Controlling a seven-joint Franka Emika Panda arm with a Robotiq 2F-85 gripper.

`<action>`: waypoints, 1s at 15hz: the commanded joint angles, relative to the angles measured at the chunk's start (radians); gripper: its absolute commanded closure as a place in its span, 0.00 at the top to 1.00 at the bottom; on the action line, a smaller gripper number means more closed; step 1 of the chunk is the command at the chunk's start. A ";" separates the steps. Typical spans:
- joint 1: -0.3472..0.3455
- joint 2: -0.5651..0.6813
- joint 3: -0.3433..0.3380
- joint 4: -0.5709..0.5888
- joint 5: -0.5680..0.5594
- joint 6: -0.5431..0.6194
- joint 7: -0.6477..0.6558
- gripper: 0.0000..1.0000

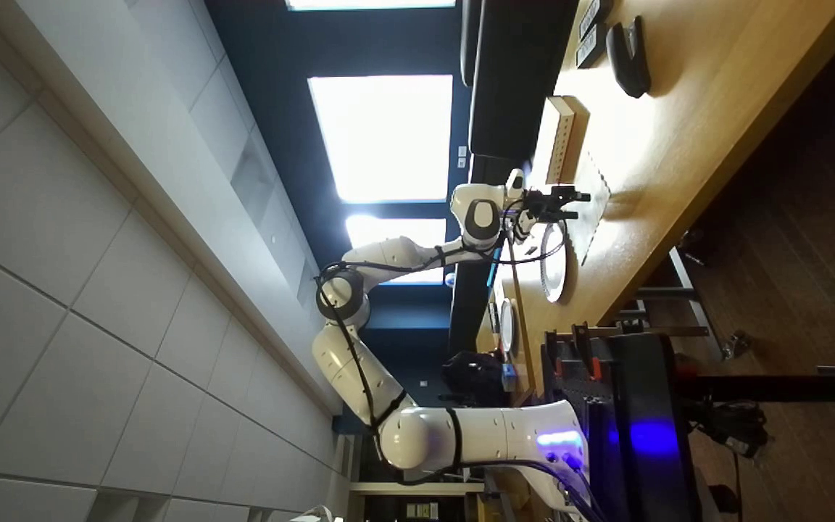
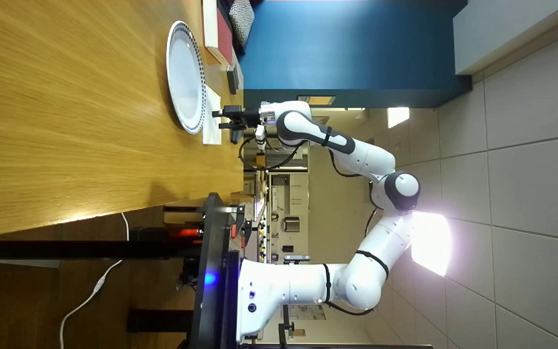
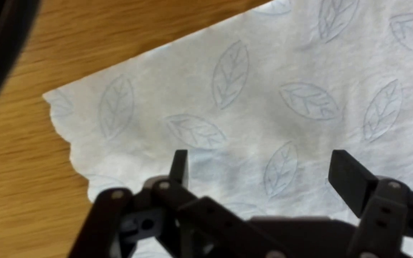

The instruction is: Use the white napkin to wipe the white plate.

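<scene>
In an exterior view, a brown wooden table (image 2: 75, 126) bears a round white patterned-rim plate (image 2: 185, 77) and, near it, a flat white leaf-patterned paper napkin (image 2: 210, 126), beneath a black two-finger gripper (image 2: 218, 120) with fingers released, wide apart.

Well back on opposite sides of the pincer (image 2: 218, 120), both exterior views, tipped sideways, share it, the white plate (image 2: 185, 78) and table (image 2: 80, 116); the wrist view looks down closely past it.

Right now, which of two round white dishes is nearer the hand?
The white plate with the patterned rim, near the white napkin under the hand; the other dish sits farther away.
</scene>
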State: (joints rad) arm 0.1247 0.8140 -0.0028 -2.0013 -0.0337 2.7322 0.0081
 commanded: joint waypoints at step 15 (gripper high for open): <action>-0.083 0.018 0.006 0.133 0.001 -0.112 -0.013 0.00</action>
State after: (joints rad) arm 0.0547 0.8486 -0.0002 -1.8905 -0.0335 2.6644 0.0063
